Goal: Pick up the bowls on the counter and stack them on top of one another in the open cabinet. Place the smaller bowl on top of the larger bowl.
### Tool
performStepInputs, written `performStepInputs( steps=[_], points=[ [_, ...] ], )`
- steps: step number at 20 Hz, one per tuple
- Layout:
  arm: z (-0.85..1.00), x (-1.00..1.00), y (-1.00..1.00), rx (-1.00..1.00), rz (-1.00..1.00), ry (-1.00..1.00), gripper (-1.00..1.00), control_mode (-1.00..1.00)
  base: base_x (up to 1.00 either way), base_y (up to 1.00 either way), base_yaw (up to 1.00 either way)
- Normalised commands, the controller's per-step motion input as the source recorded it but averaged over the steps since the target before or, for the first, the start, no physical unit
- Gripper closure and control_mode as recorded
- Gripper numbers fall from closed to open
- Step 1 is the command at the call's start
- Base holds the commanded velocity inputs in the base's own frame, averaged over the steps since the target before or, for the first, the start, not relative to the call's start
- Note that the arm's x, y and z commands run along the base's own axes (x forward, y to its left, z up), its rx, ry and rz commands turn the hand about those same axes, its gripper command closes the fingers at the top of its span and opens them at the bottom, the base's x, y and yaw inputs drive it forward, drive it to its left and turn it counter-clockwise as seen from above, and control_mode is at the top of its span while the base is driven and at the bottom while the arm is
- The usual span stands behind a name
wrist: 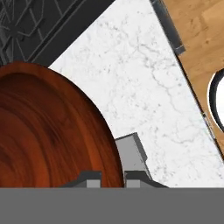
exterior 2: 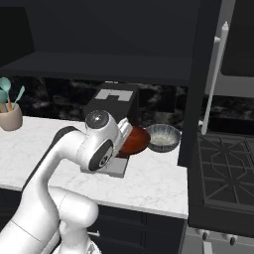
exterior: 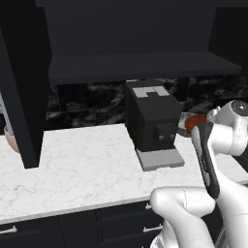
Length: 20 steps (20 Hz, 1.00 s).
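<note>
The larger bowl (wrist: 48, 131), glossy red-brown, takes up the left of the hand view. My gripper (wrist: 111, 177) is shut on its rim, one fingertip inside and one outside. In the right base view this larger bowl (exterior 2: 135, 140) sits just past my wrist, close beside the smaller bowl (exterior 2: 163, 138), grey with a speckled outside, which rests on the white marble counter (exterior 2: 154, 183). From the left base the red bowl (exterior: 195, 122) peeks out behind my forearm. The open cabinet's dark shelf board (exterior: 145, 68) runs overhead.
A black coffee machine (exterior: 152, 121) stands on the counter just left of the bowls. A tan cup of utensils (exterior 2: 10, 116) is far left. A dark upright panel (exterior 2: 196, 99) and the stove (exterior 2: 223, 163) border the right side. A second dark panel (exterior: 24, 97) hangs at left.
</note>
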Motion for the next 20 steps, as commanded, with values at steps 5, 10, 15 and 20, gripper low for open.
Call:
performStepInputs(
  steps=[5,10,15,20],
  points=[
    [-0.01,0.02,-0.96,0.24,0.31,-0.04,1.0,-1.0,0.0,0.0,0.0],
    [-0.27,0.12,0.03,-0.19,0.08,0.11,1.0,-1.0,0.0,0.0,0.0],
    [-0.2,0.24,0.08,-0.22,0.01,-0.04,1.0,-1.0,0.0,0.0,0.0],
    [-0.02,0.43,-0.03,0.0,0.02,-0.03,1.0,-1.0,0.0,0.0,0.0]
  ],
)
